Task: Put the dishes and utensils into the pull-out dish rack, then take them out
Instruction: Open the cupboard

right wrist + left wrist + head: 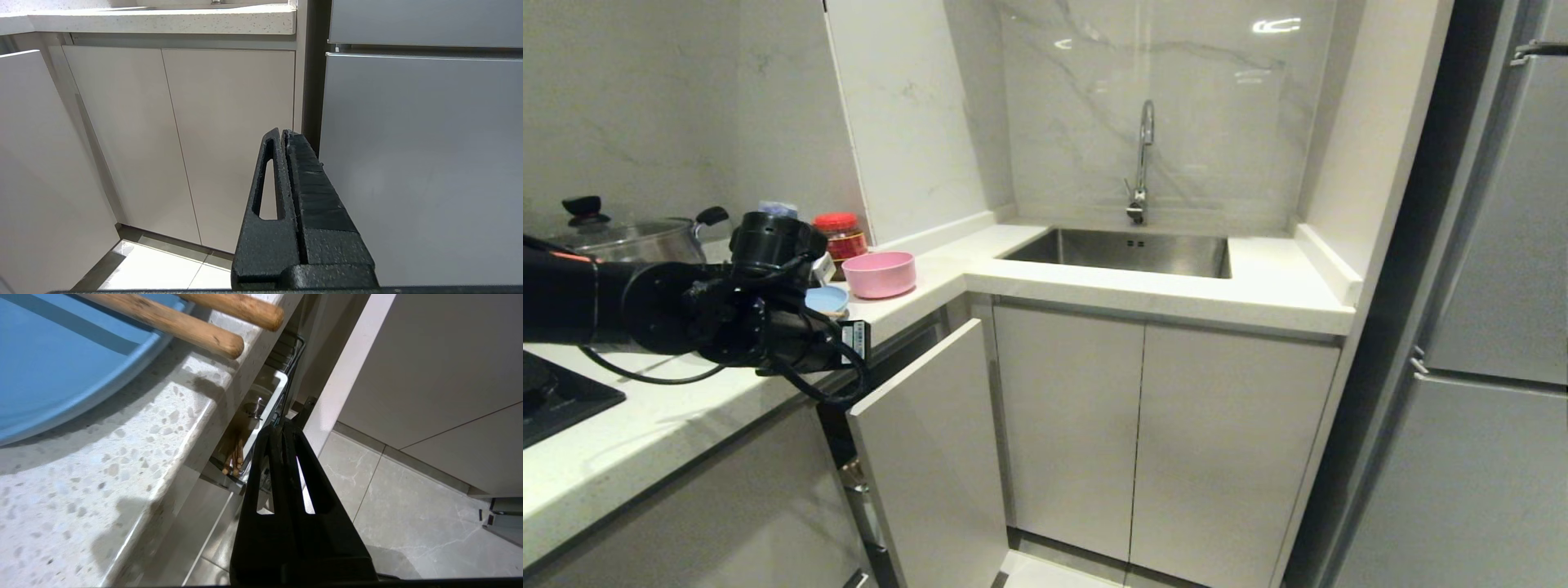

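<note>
On the speckled counter lies the light-blue plate (61,355) (827,300), and the wooden chopsticks (184,326) rest across its rim. The pink bowl (880,273) stands behind it. The pull-out dish rack is partly drawn out below the counter edge, showing its white front panel (931,441) (343,388), chrome wire (296,355) and white utensil cup (271,402). My left gripper (282,426) is shut, its tips just beyond the counter edge at the rack's top wire, with nothing seen between them. In the head view my left arm (727,318) hides it. My right gripper (282,132) hangs shut and idle.
A steel pot with glass lid (629,237) and a red-lidded jar (841,233) stand at the back of the counter. The sink (1127,249) with its tap is to the right, closed cabinet doors (1143,425) below it, a fridge (1486,327) at far right. Wooden stick ends (233,459) show inside the rack.
</note>
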Motion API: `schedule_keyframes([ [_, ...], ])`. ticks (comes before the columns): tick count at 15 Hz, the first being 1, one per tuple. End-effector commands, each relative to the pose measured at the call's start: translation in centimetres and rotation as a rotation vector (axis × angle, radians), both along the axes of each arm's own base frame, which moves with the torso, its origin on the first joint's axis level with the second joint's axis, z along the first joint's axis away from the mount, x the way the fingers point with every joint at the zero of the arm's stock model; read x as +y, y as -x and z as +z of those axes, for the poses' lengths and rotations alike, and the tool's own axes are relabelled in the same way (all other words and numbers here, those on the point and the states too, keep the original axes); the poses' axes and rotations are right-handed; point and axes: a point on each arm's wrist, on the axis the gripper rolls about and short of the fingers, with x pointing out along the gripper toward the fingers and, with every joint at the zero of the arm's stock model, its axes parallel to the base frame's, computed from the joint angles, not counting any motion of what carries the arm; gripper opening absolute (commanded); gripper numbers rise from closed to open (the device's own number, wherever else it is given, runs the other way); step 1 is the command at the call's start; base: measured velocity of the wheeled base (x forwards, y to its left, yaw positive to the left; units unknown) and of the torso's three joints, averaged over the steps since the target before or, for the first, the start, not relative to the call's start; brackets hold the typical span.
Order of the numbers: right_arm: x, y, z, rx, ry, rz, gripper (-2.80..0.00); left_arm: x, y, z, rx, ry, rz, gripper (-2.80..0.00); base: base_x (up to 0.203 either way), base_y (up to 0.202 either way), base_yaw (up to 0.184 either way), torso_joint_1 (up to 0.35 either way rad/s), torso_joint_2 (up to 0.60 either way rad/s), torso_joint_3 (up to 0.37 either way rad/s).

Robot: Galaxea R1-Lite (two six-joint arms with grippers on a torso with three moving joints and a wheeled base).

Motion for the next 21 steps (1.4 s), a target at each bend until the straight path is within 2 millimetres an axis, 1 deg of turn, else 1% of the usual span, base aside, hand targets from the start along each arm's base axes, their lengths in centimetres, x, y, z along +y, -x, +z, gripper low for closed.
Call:
schedule_keyframes([
  [1, 0.0, -0.2, -0.7, 0.025, 0.0, 0.001, -2.8, -0.1, -0.5, -1.0, 0.029, -0.006, 0.003, -2.8, 0.0, 0.0, 0.0, 0.0, 0.0, 0.0],
  [14, 0.0, -0.2, -0.7, 0.024, 0.0, 0.001, -2.8, -0.5, -1.6, -4.2, 0.145, -0.016, -0.01, -2.8, 0.0, 0.0, 0.0, 0.0, 0.0, 0.0],
  [16, 0.0, -0.2, -0.7, 0.024, 0.0, 0.001, -2.8, -0.6, -1.6, -4.4, 0.151, -0.016, -0.011, -2.8, 0.0, 0.0, 0.0, 0.0, 0.0, 0.0],
  [21, 0.0, -0.2, -0.7, 0.024, 0.0, 0.001, -2.8, -1.8, -1.1, -4.7, 0.175, 0.016, -0.063, -2.8, 0.0, 0.0, 0.0, 0.0, 0.0, 0.0],
])
